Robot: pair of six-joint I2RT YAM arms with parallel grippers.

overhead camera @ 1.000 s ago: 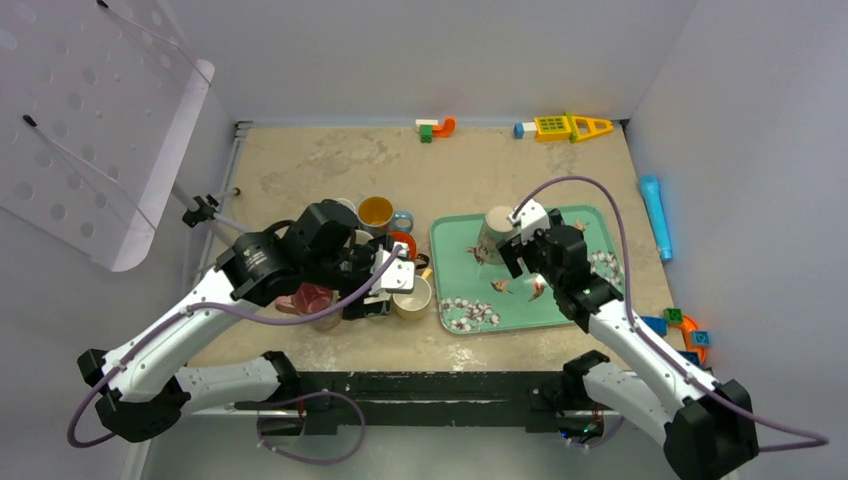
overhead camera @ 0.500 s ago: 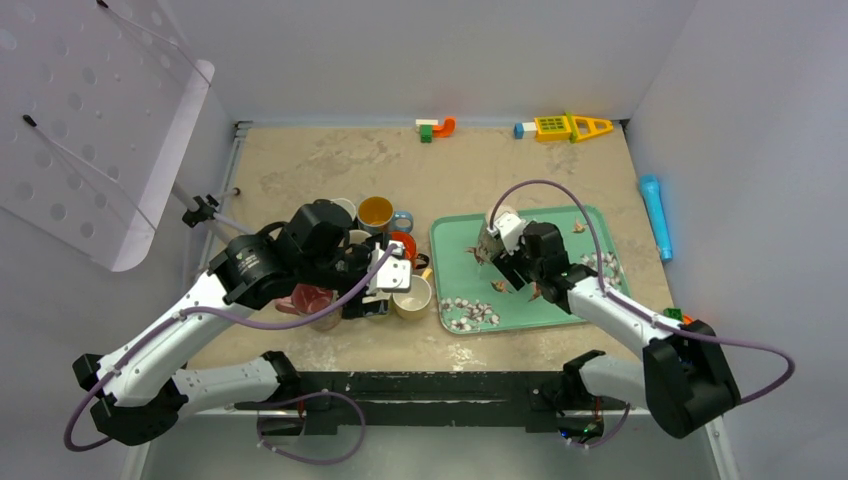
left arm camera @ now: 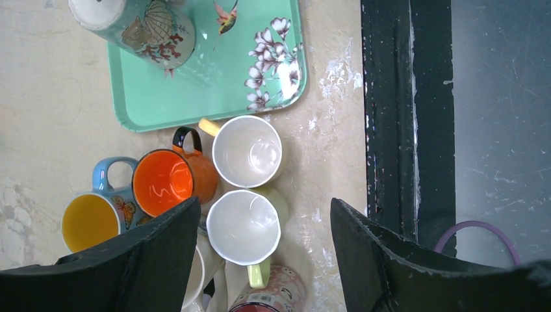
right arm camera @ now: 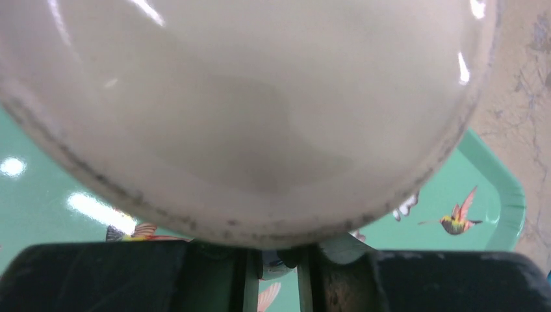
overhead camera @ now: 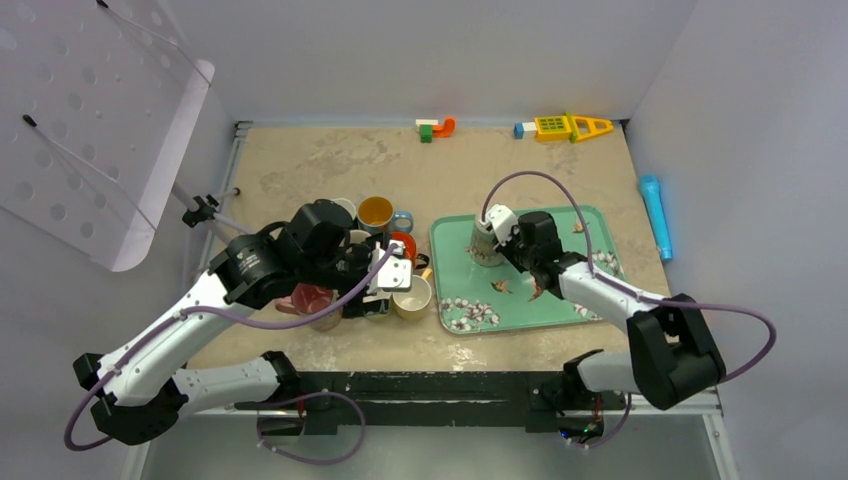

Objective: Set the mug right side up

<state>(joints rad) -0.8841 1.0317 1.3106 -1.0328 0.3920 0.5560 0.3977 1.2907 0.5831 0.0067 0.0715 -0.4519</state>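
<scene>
Since half a second ago the right arm has stretched further. Its right pincer (overhead camera: 496, 236) has come down near the far left corner of the mint-green rectangular tray (overhead camera: 565, 300), painted with flowers and hummingbirds. There stands the pale ceramic mug (overhead camera: 482, 246) with a shell and coral picture, its bottom up and its mouth down on the tray.

In the right wrist view the mug fills a bit more than the upper half of the picture. The two black fingers show only a narrow gap, and I cannot tell whether they already pinch the mug or are only near it.

The left pincer (left arm camera: 263, 214) is spread wide and hangs above the group of upright mugs (left arm camera: 247, 153) on the beige desk (overhead camera: 330, 170), just left of the tray.

By my judgement the task is at the reaching or grasping step. The mug is not yet lifted, not yet turned, and not yet set on its base.
</scene>
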